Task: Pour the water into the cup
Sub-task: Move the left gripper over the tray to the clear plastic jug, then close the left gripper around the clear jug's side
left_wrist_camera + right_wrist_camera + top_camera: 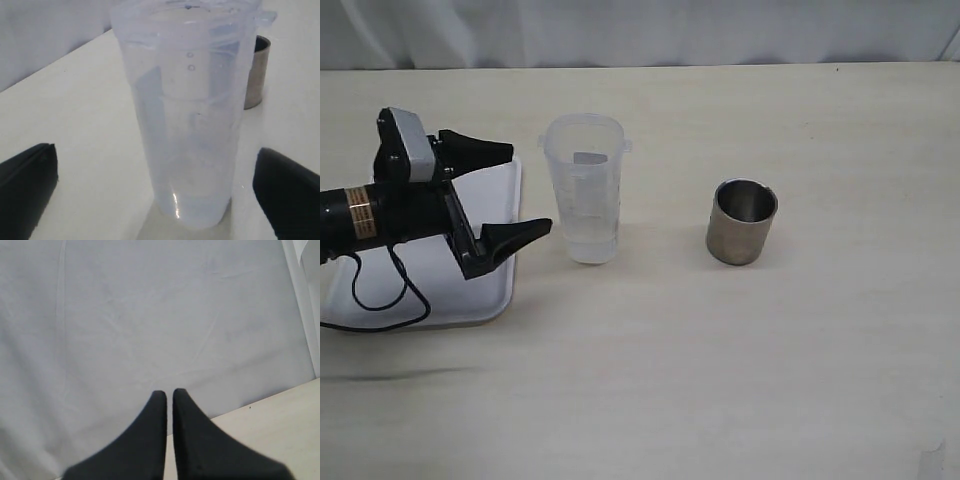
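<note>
- Right in front of the left gripper (528, 190), jaws wide open and empty, stands the upright beaker (585, 185) with the water (592, 243) at its bottom.
- The cup (742, 222) sits beyond it; the right gripper (169, 394) is clenched, empty.

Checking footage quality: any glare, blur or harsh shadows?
Exterior view: even light, soft shadows, glint inside the cup. Left wrist view: small highlight low on the beaker, left gripper soft-edged. Right wrist view: right gripper slightly blurred, backdrop plain.
</note>
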`<state>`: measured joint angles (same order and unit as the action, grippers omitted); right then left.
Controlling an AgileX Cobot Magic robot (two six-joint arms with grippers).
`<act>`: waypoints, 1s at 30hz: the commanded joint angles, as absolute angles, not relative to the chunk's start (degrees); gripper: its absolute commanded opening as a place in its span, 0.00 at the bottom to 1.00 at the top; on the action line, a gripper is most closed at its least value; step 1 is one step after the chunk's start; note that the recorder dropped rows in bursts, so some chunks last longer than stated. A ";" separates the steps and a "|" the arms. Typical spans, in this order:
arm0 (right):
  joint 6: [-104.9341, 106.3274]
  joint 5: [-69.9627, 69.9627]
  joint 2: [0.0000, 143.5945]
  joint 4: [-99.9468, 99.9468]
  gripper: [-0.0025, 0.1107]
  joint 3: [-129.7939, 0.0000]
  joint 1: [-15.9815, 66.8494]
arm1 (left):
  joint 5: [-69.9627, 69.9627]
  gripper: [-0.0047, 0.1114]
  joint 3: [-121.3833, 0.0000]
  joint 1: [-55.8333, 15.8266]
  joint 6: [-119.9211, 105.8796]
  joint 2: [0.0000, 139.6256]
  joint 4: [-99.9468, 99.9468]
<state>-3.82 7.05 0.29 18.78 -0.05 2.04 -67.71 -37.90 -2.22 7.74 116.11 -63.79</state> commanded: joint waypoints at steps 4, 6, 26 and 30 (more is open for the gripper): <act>-2.30 6.36 0.00 18.42 0.06 0.00 2.14 | -68.08 0.95 -42.19 -4.78 7.22 121.02 -63.56; -2.18 6.36 0.00 18.42 0.06 0.00 2.14 | -68.08 0.95 -43.84 -6.12 7.22 122.27 -63.56; -1.48 6.10 0.00 18.33 0.06 0.00 2.14 | -68.07 0.95 -47.70 -13.55 5.28 126.25 -54.09; -1.27 6.10 0.00 18.33 0.06 0.00 2.14 | -68.19 0.95 -47.70 -14.04 5.13 126.25 -53.62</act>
